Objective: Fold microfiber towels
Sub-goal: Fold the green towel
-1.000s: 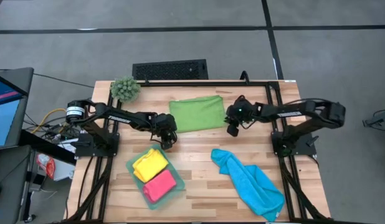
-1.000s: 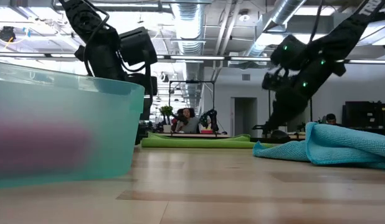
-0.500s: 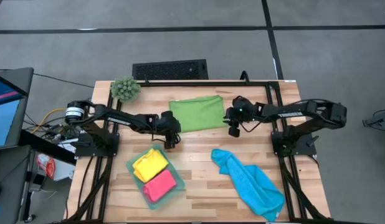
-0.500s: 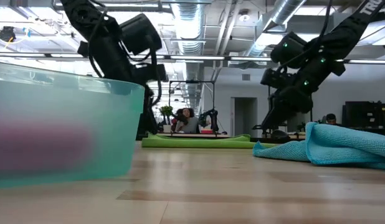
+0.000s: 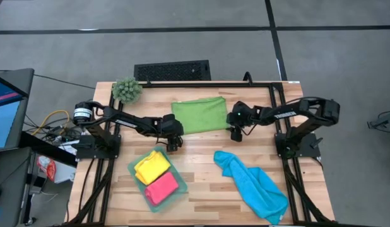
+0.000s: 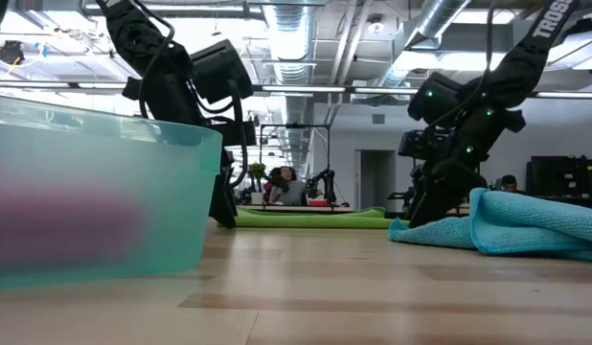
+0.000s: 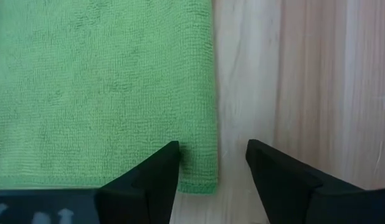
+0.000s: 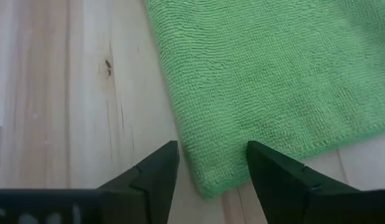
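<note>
Straddling the green towel [image 5: 199, 115] at the table's [image 5: 201, 189] far middle, left gripper [image 7: 212, 167] and right gripper [image 8: 211, 163] stand spread over opposite near corners; no legible writing on either.

Leaf-green microfiber towel [image 5: 199, 115]: folded flat, far centre of my desk. Bright blue microfiber towel [image 5: 253, 185]: crumpled, near right. Yellow microfiber towel [image 5: 151, 166] and pink microfiber towel [image 5: 161, 187]: folded, yellow behind pink, near left.
</note>
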Available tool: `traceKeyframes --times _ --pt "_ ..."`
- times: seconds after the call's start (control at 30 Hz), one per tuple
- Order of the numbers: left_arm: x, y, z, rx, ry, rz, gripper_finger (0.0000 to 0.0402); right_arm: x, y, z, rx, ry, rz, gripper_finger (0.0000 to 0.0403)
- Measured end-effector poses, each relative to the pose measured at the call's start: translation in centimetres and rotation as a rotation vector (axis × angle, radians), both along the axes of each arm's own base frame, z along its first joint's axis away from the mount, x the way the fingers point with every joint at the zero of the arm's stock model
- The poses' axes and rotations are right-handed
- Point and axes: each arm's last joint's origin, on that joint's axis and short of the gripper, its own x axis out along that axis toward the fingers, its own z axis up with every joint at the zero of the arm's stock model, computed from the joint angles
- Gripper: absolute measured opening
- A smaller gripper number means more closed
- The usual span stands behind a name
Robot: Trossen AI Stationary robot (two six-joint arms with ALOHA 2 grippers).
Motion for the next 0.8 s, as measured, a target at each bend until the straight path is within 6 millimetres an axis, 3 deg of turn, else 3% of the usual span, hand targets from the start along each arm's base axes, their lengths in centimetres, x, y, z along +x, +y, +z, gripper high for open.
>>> traceKeyframes --times 0.3,0.6,0.8 --pt "-0.1 0.0 -0.1 0.004 0.013 0.005 0.0175 0.2 -0.1 -0.8 0.012 0.022 -0.003 0.0175" --pt "-0.2 -0.1 -0.2 -0.009 0.025 0.021 0.0068 0.2 0.3 -0.6 0.033 0.024 -0.061 0.0072" --pt "0.7 -0.7 0.8 -0.059 0.041 0.030 0.0005 -0.3 1.6 0.5 0.056 0.031 -0.037 0.0011"
